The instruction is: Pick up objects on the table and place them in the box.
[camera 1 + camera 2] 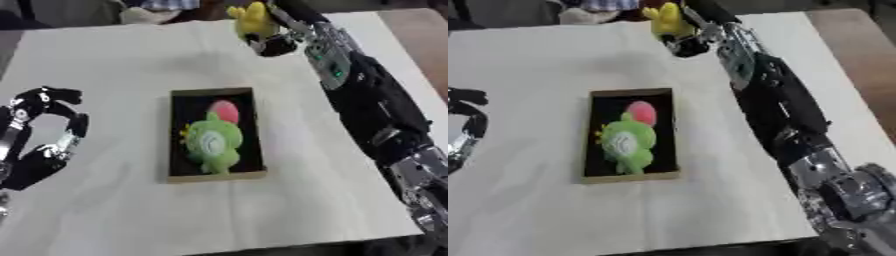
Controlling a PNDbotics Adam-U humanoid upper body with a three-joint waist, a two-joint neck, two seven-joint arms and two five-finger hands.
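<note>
A shallow cardboard box (214, 176) with a black inside lies in the middle of the white table (114, 65). A green plush toy (213, 141) and a round pink thing lie inside it. At the table's far edge my right hand (276, 44) is shut on a yellow plush toy (253, 19) and holds it above the tabletop. My left hand (45, 131) is at the left edge, well apart from the box, with its fingers curled and nothing in them.
My right arm (372, 107) stretches along the table's right side, from the near corner to the far edge. Cloth or other soft things (149, 14) lie beyond the far edge of the table.
</note>
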